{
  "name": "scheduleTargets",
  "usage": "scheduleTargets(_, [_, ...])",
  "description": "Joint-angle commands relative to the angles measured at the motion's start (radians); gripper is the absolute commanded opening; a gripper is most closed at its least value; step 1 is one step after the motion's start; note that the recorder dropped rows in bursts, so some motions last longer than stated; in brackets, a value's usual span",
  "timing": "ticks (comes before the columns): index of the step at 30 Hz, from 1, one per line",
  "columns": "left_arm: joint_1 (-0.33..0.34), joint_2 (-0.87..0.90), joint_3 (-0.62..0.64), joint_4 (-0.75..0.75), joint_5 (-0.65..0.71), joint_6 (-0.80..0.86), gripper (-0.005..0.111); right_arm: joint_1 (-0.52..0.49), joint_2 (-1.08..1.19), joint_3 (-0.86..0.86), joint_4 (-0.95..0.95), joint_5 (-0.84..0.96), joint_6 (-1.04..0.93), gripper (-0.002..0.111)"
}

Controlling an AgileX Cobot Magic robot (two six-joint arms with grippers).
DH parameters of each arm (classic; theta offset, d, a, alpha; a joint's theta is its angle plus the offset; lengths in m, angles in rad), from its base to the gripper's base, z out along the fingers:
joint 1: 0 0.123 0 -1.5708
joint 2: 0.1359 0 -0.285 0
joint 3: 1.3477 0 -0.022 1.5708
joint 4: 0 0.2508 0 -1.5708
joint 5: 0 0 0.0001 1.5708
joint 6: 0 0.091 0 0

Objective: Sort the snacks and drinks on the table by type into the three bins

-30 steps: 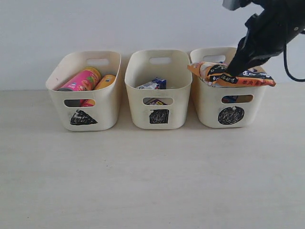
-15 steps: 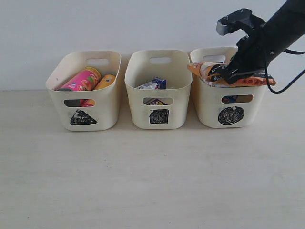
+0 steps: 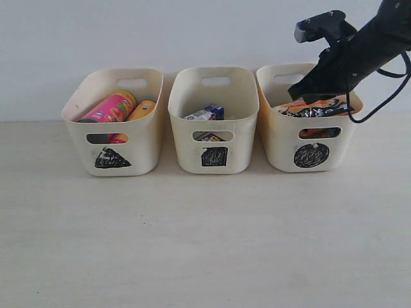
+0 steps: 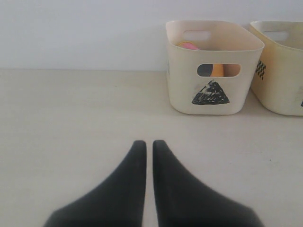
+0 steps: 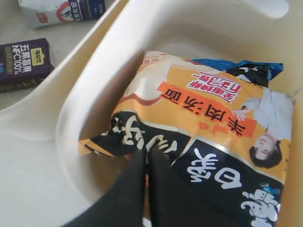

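Black-fingered left end effector [image 4: 149, 144] hangs shut, empty. Triangle bin [image 3: 144, 151] holds pink tube [image 3: 109, 108] and yellow tube [image 3: 142, 109]; square bin [image 3: 183, 147] holds the cartons [image 3: 205, 113]. In the circle bin [image 3: 279, 144], the right end effector [image 5: 146, 158] is shut, empty, over the orange-and-black packet [image 5: 203, 123]. Lifting would leave it there. Only the right wrist view shows the blue packet [image 5: 246, 68] underneath.

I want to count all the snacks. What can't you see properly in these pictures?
- Blue-and-black noodle packet: right wrist view, mostly buried under the orange-and-black noodle packet.
- Yellow chip tube: exterior view, mostly hidden behind the pink chip tube and the triangle bin wall.
- White-and-blue carton and dark purple carton: right wrist view, both cut off by the picture's edges.
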Motion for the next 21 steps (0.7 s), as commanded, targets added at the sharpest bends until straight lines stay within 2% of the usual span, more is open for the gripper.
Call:
scheduleTargets(1, [0.004, -0.003, 0.004, -0.001, -0.003, 0.006, 0.004, -0.001, -0.094, -0.002, -0.026, 0.024, 0.049, 0.0])
scheduleTargets(7, [0.004, -0.003, 0.004, -0.001, -0.003, 0.006, 0.004, -0.001, -0.177, -0.002, -0.282, 0.157, 0.354, 0.0])
scheduleTargets(11, [0.004, -0.003, 0.004, -0.001, -0.003, 0.006, 0.004, -0.001, -0.201, -0.002, -0.422, 0.36, 0.516, 0.0])
scheduleTargets(16, [0.004, -0.003, 0.004, -0.001, -0.003, 0.006, 0.004, -0.001, -0.221, -0.002, -0.478, 0.585, 0.61, 0.0])
scheduleTargets(21, [0.004, -0.003, 0.004, -0.001, -0.003, 0.006, 0.004, -0.001, -0.317, 0.05, -0.505, 0.585, 0.758, 0.0])
